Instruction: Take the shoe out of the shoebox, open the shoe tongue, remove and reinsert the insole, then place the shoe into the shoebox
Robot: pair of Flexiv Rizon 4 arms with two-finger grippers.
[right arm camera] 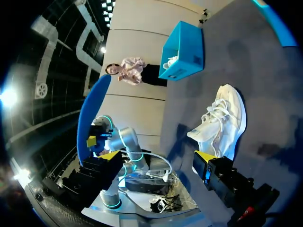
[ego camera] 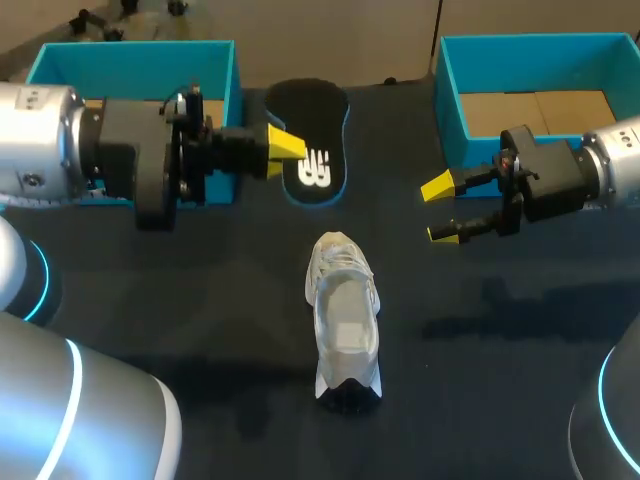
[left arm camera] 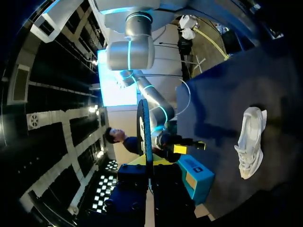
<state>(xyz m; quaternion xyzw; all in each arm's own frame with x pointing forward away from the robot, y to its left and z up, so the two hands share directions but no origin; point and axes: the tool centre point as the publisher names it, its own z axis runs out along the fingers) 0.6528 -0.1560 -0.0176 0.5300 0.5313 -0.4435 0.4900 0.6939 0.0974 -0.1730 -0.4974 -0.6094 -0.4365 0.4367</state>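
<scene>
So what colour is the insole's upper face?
The insole is black with a white logo; clearest in the head view.

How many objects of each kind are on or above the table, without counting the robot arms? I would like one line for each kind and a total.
Blue shoeboxes: 2 (left shoebox, right shoebox)
White shoe on the table: 1
Insole: 1
Total: 4
A white item inside the left shoebox is too small to identify, so it is not counted.

The left arm (ego camera: pixel 35 140) and right arm (ego camera: pixel 622 150) are silver-grey cylinders with glowing cyan joint rings (ego camera: pixel 38 280). Behind the left tool (ego camera: pixel 288 148) and right tool (ego camera: pixel 441 210), black wrist blocks (ego camera: pixel 150 165) carry black fingers (ego camera: pixel 470 228) ending in yellow wedge tips (ego camera: pixel 437 186).
</scene>
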